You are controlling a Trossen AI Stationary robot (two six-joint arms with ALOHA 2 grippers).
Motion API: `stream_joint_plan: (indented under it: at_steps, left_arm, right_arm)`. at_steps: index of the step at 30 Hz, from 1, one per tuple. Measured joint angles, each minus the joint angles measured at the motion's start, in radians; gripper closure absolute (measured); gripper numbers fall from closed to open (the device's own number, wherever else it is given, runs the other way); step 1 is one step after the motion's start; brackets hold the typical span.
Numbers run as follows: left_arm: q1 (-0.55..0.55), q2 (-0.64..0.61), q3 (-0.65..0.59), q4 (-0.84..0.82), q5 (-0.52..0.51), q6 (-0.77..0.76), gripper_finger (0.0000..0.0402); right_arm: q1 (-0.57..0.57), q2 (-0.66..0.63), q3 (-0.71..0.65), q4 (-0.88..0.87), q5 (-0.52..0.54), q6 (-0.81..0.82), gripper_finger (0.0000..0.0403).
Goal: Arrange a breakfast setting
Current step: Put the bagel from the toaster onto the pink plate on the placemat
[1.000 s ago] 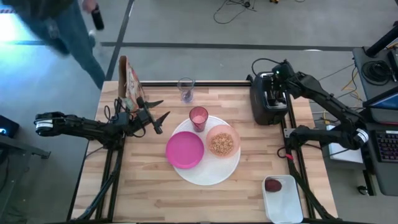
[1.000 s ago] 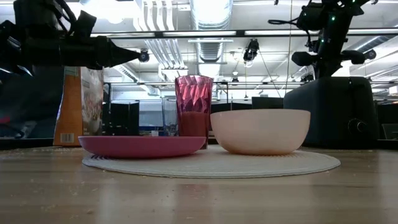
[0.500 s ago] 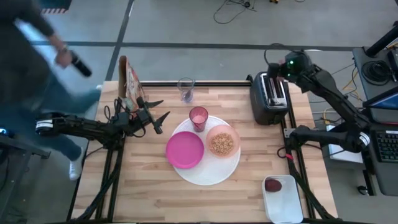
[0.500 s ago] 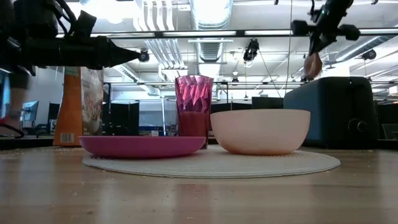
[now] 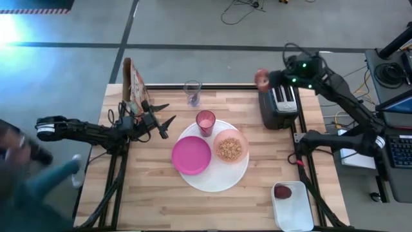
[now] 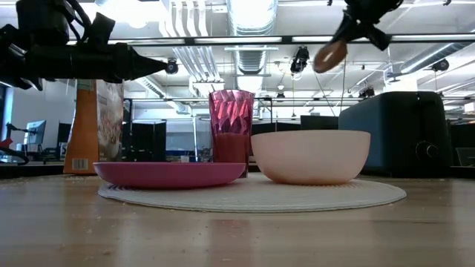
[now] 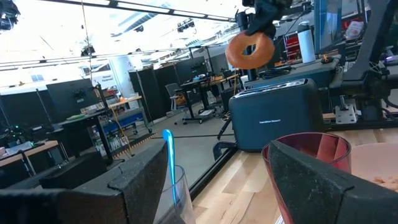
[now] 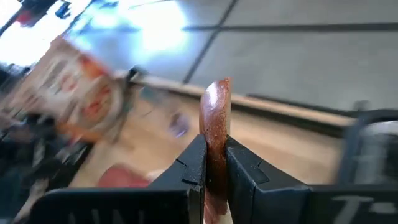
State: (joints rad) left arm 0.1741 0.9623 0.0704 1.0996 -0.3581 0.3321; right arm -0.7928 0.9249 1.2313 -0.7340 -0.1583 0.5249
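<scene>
The right gripper point(image 8: 214, 165) is clenched on the bagel point(image 8: 215, 118) and holds it on its edge, high in the air, just beside the toaster point(image 5: 278, 102) and above the far side of the desk point(image 5: 154, 193). The two fingers press the flat faces of the bagel, near its upper rim.

I judge the bagel to be light and a little soft, so the grip needs only small force; too much would squash the ring. The crust looks smooth, and held at the rim only it may swing or slip.

The magenta plate point(image 5: 191, 155) lies well apart from this gripper, below it and toward the left arm, on the white placemat point(image 5: 222, 182) with the bowl point(image 5: 230, 148) and tumbler point(image 5: 205, 121).

The left gripper point(image 5: 162, 120) waits with its fingers spread, near the cereal box point(image 5: 135, 84).
</scene>
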Motion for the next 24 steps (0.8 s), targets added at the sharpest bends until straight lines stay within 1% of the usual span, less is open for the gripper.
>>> stream_joint_plan:
  at_steps: [3,6,14,19,24]
  left_arm:
    - [0.0,0.0,0.0,0.0,0.0,0.0,0.0141]
    - [0.0,0.0,0.0,0.0,0.0,0.0,0.0141]
    - [0.0,0.0,0.0,0.0,-0.001,0.0,0.0141]
    - [0.0,0.0,0.0,0.0,-0.002,0.0,0.0141]
    - [0.0,0.0,0.0,0.0,-0.002,0.0,0.0141]
  right_arm:
    - [0.104,0.001,-0.041,0.064,-0.005,0.017,0.0374]
    - [0.211,0.001,-0.094,0.171,-0.007,0.048,0.0374]
    - [0.49,0.034,-0.257,0.546,0.001,0.096,0.0374]
    - [0.604,0.084,-0.325,0.719,0.002,0.106,0.0374]
    - [0.673,0.16,-0.365,0.847,0.017,0.103,0.0374]
